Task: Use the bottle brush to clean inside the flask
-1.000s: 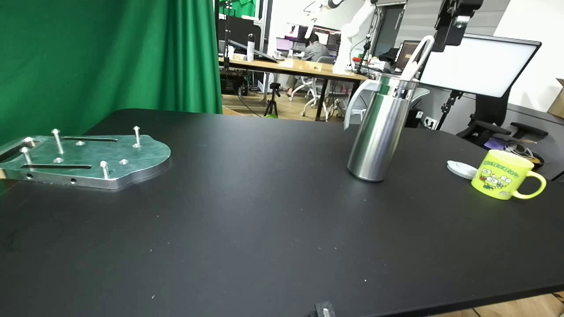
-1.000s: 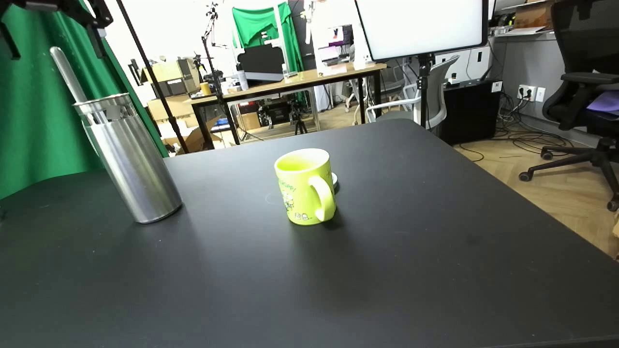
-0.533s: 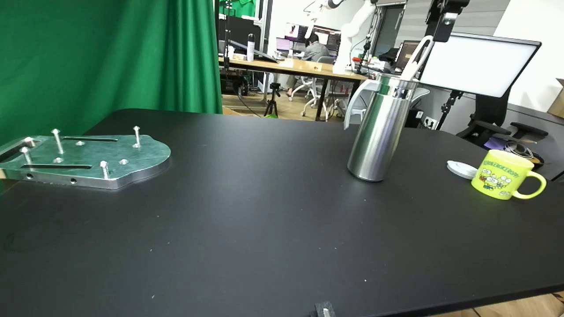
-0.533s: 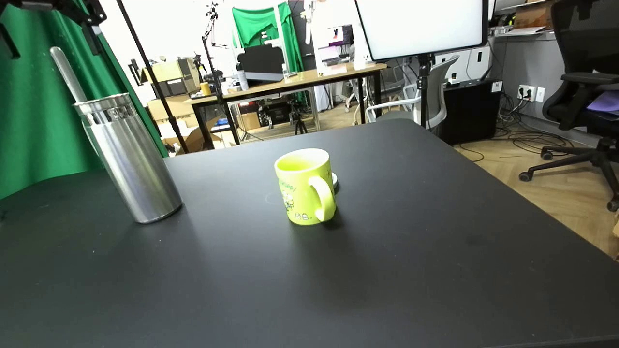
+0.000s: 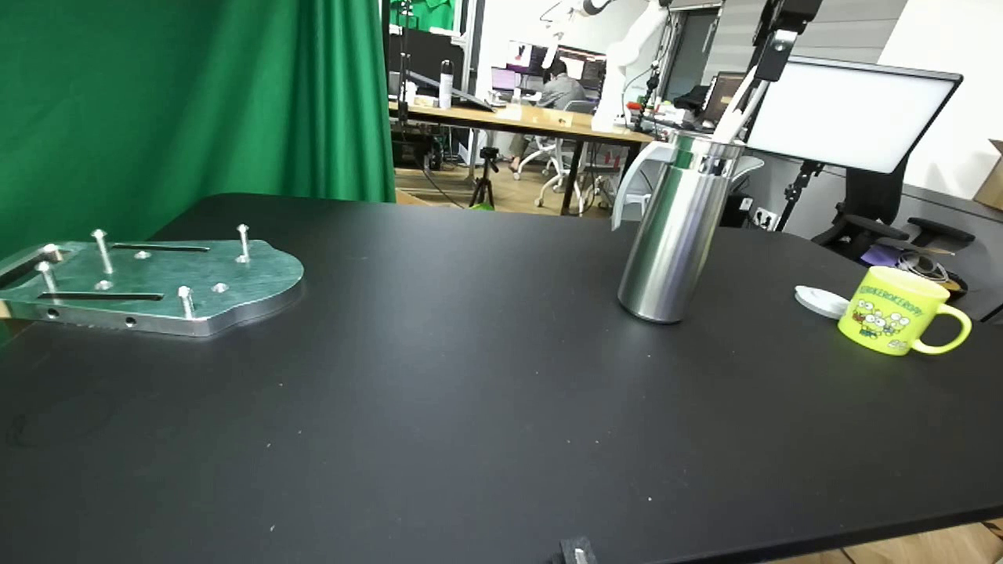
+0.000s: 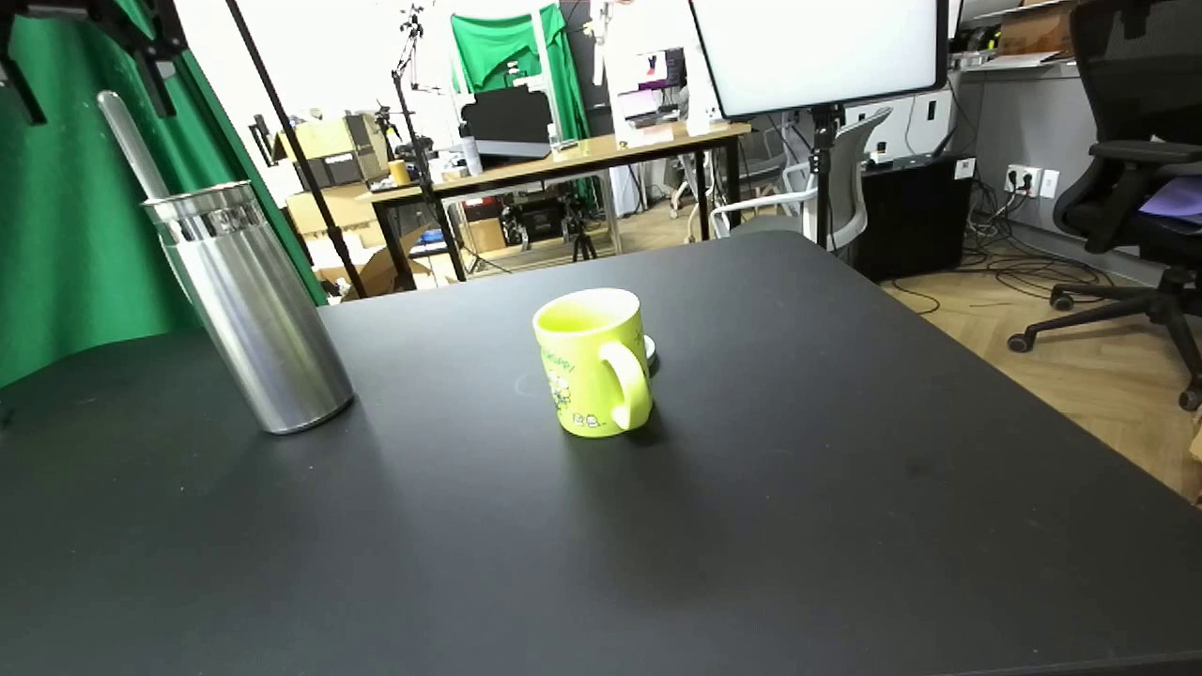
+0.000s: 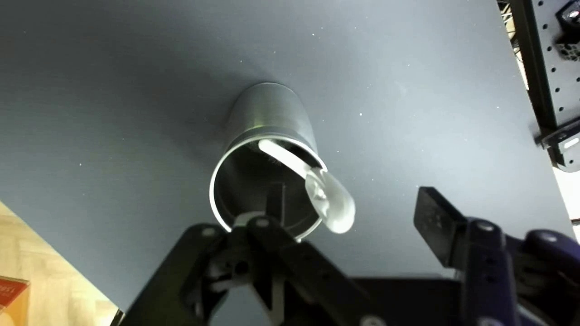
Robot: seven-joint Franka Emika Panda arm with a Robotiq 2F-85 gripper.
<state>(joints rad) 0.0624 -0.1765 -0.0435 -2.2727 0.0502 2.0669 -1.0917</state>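
Flask [image 5: 678, 235] upright, in from desk [image 5: 392, 376] edges; bottle brush [image 7: 328, 198] leaning in its mouth. Fingers [image 7: 436, 222] apart, bottle brush between.

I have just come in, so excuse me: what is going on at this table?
The robot's jaws are open on either side of the bottle brush, apparently ready to grasp it, but not holding it yet. The brush leans inside the silver flask, its head out of sight; nothing is being scrubbed right now. A yellow-green mug stands apart on the black table.
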